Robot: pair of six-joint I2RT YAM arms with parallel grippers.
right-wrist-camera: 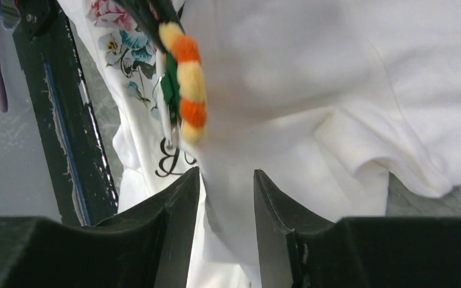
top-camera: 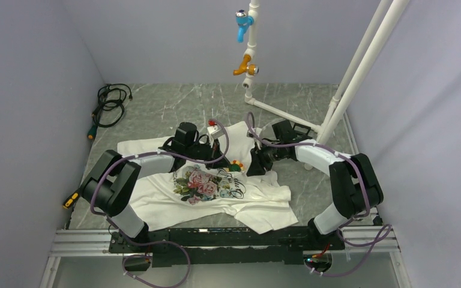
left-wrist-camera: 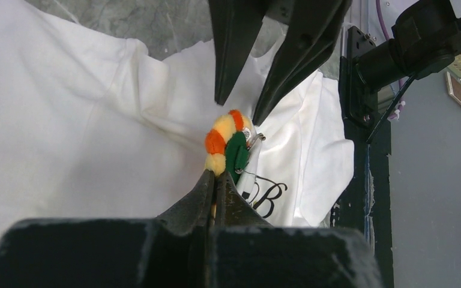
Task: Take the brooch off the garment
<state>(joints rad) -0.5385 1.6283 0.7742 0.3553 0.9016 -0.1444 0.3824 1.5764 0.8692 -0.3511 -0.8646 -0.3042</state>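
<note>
Left wrist view, left claw (left-wrist-camera: 217, 179) pinched tight on the brooch (left-wrist-camera: 223, 141), brooch upright against a raised fold of white shirt (left-wrist-camera: 66, 120), beside black lettering (left-wrist-camera: 268, 198), right claw (left-wrist-camera: 238, 111) parted, tips just beside the brooch.

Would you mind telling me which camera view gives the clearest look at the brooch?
The left wrist view: the brooch sits centred, showing orange and yellow puffs, green backing and metal pin. The right wrist view shows it edge-on near the top; the top view shows only a tiny speck.
</note>
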